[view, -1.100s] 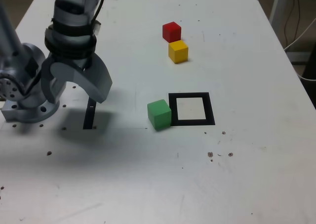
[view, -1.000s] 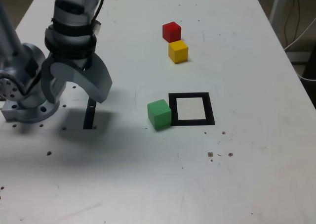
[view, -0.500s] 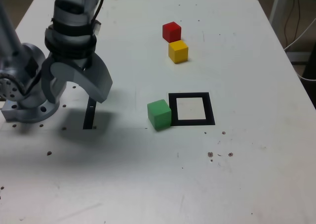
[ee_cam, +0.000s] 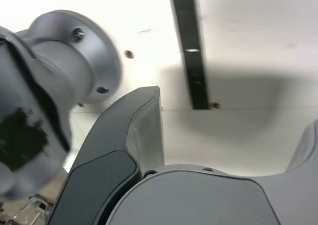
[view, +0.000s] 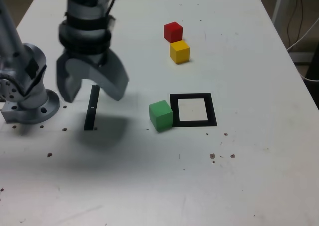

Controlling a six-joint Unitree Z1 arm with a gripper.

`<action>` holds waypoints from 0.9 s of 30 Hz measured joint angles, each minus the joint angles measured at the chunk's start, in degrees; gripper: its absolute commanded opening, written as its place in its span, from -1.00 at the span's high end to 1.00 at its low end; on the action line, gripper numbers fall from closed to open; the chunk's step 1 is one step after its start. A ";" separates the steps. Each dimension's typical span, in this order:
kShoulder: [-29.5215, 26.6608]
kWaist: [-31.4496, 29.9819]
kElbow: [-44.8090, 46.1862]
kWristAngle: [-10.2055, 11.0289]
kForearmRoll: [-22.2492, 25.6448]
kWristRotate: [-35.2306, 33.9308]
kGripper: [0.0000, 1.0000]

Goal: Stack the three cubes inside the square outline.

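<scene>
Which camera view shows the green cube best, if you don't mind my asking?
The exterior view: the green cube stands unobstructed there, beside the square outline's left edge. The wrist view doesn't show it.

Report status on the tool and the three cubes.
Tool open, empty. Green cube beside square outline; yellow and red farther back. Nothing stacked. Outline's white centre unobstructed.

Looks like some kind of robotics lab or workshop to me. A robot arm [view: 85, 39] is sitting bolted by its round base [view: 31, 109] to a big white bench [view: 239, 171] dotted with screw holes, and loose cables [view: 301, 16] are hanging just past the bench's edge.
</scene>
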 measured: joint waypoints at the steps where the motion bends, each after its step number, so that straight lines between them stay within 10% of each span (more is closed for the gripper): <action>1: 0.17 0.00 -0.17 0.00 0.25 0.00 -0.99; 27: 13.01 9.40 -24.41 3.95 9.79 6.10 -0.99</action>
